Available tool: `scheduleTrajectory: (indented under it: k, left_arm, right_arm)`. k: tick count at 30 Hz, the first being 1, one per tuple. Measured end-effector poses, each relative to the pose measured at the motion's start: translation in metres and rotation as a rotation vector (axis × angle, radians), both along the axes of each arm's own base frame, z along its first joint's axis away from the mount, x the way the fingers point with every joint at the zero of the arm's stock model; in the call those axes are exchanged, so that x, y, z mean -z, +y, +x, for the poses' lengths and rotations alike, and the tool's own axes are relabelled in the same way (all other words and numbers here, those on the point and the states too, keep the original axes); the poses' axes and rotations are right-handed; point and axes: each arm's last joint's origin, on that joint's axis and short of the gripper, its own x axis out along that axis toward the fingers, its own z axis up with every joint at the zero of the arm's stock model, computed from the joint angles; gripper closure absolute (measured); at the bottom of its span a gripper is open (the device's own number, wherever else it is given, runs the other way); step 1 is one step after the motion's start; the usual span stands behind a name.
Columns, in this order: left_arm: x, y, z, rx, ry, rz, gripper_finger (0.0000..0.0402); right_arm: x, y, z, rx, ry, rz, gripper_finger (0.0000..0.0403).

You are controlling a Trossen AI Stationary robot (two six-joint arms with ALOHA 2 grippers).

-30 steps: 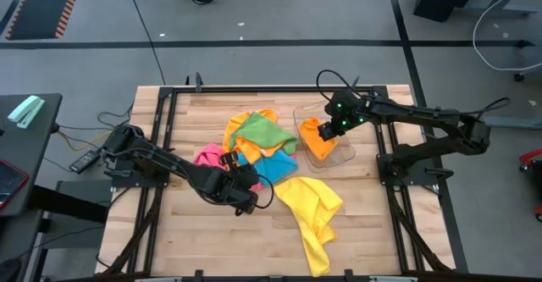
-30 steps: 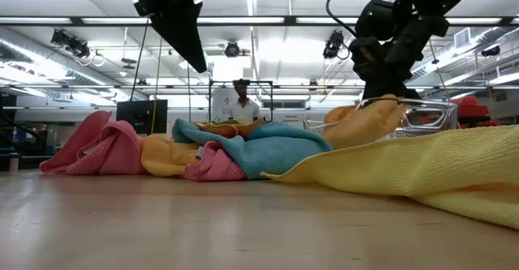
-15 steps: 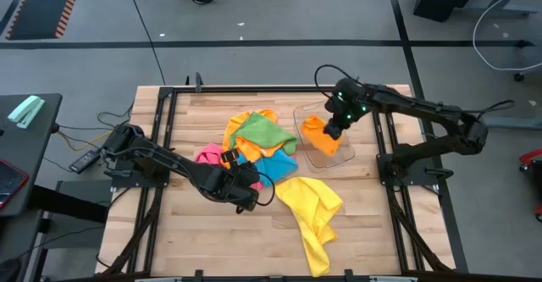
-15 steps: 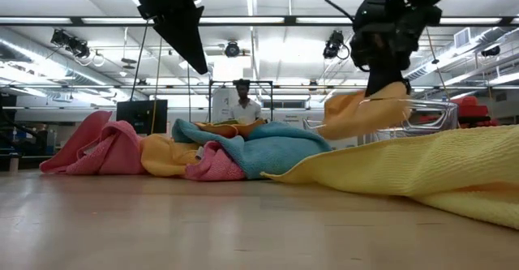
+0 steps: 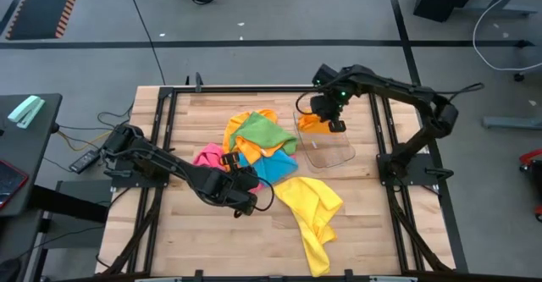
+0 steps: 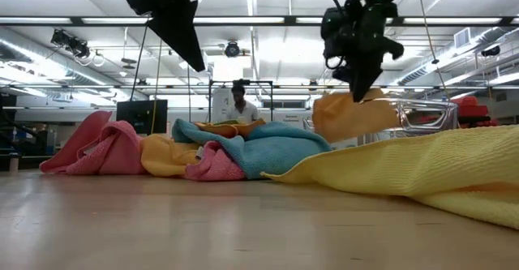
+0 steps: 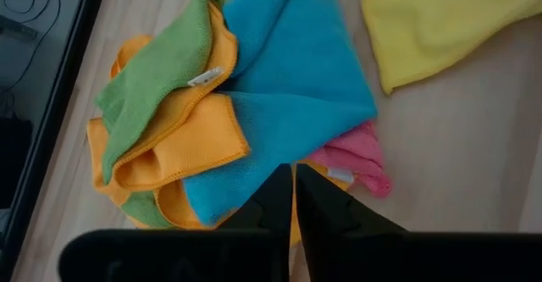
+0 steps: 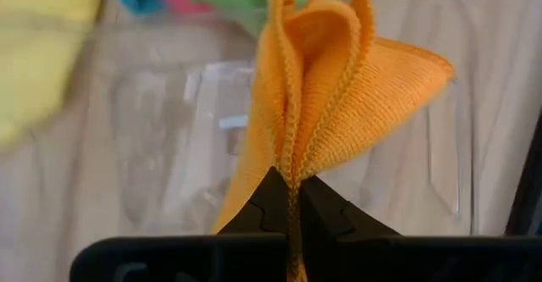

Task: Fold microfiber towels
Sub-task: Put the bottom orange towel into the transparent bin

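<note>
A: Right gripper (image 8: 289, 199) pinched on 1 orange towel (image 8: 339, 96), hanging over the clear plastic tray's (image 5: 334, 152) left rim. Wrist view shows ribbed knit, stitched hem; high view doesn't.

B: Left gripper (image 7: 293, 199) closed, empty, above the towel pile (image 5: 254, 146): green, orange, blue, pink, crumpled. Yellow towel (image 5: 312, 210) sprawled nearby. Low view adds a person (image 6: 240, 108) behind.

Clear tray (image 5: 332, 152) on table (image 5: 246, 240); maybe phone (image 5: 8, 180) nearby.

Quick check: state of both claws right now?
Left claw: closed, empty, above the towel pile.
Right claw: closed on the orange towel, lifted over the clear tray.
</note>
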Motion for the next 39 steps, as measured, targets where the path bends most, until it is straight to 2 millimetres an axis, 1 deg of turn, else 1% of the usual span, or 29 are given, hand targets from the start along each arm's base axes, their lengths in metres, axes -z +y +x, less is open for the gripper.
scheduleTrajectory:
  k: [2,5,11,16,20,27,32,36,39]
  left_arm:
    - [0.000,-0.002,-0.001,-0.007,-0.007,-0.008,0.0372]
    - [0.000,-0.004,-0.001,-0.007,-0.010,-0.011,0.0381]
    - [0.000,-0.008,-0.003,-0.012,-0.015,-0.039,0.0393]
    - [0.000,-0.009,-0.003,-0.018,-0.025,-0.047,0.0376]
    - [0.000,-0.010,-0.004,-0.021,-0.030,-0.051,0.0370]
    - [0.000,-0.011,-0.004,-0.019,-0.031,-0.066,0.0390]
    - [0.000,-0.013,-0.004,-0.028,-0.035,-0.081,0.0393]
    - [0.000,-0.013,-0.004,-0.028,-0.035,-0.082,0.0379]
    - [0.000,-0.012,-0.004,-0.031,-0.036,-0.083,0.0372]
  right_arm:
    - [0.006,-0.001,0.004,-0.105,0.011,-0.027,0.0392]
    - [0.013,-0.004,0.007,-0.211,0.052,-0.088,0.0392]
    - [0.012,-0.012,0.012,-0.291,0.011,-0.197,0.0389]
    - [0.019,-0.015,0.015,-0.384,-0.035,-0.212,0.0387]
    - [0.035,-0.017,0.019,-0.377,-0.004,-0.168,0.0386]
    - [0.058,-0.026,0.026,-0.355,0.033,-0.159,0.0385]
    - [0.068,-0.035,0.026,-0.302,0.062,-0.155,0.0384]
    - [0.073,-0.042,0.027,-0.239,0.064,-0.169,0.0382]
    - [0.074,-0.044,0.028,-0.209,0.085,-0.195,0.0370]
